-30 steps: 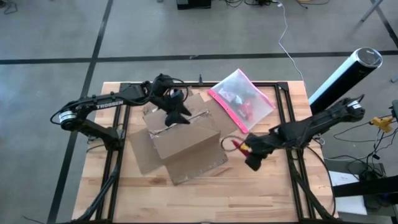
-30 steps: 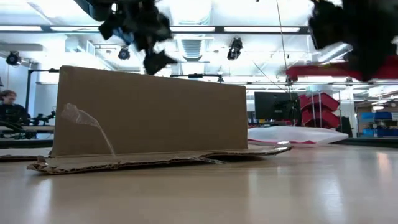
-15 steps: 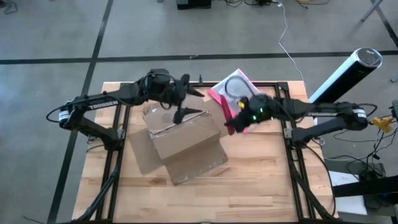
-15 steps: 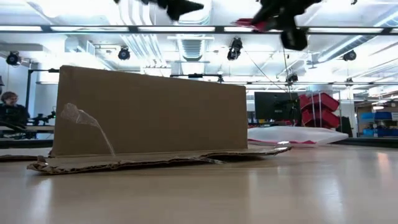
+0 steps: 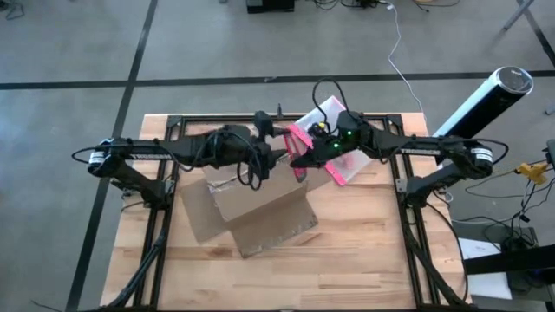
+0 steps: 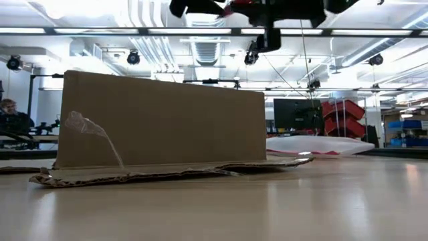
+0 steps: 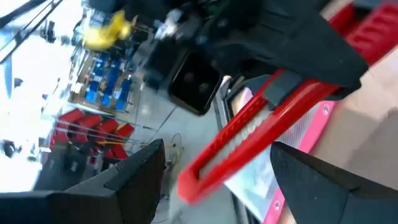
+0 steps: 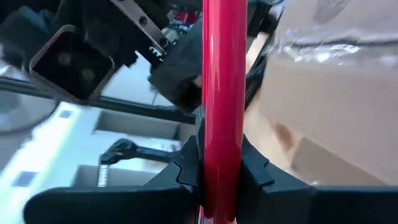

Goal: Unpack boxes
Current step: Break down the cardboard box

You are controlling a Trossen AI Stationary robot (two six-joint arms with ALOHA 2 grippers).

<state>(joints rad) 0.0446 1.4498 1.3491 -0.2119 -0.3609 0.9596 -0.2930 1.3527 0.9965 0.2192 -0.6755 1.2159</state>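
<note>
Your right gripper point(image 5: 299, 158) is clamped on a red box cutter point(image 8: 219, 93); in its wrist view the fingers point(image 8: 186, 163) pinch the handle from both sides, with the handle running straight out ahead of them.

Your left gripper point(image 5: 276, 149) is spread wide and holds nothing. In its wrist view the two fingers point(image 7: 134, 177) sit well apart, and the cutter crosses diagonally in the gap ahead of them, touching neither.

In the high view the two grippers meet nearly tip to tip, raised above the far edge of the cardboard box point(image 5: 260, 201).

Key relation: the cutter's long axis runs slantwise between the left fingers, not square to them. My read is a handoff. If so, you close the left across the handle before the right lets go.

The box lies below and nearward of both sets of fingers, with clear tape point(image 5: 227, 180) along its top seam and one flap flat on the table point(image 5: 364, 260). The left gripper looks slightly nearer the seam.

Count: one box, one cutter, one pink-edged zip pouch point(image 5: 334, 143) beyond the right fingers, two arms.
</note>
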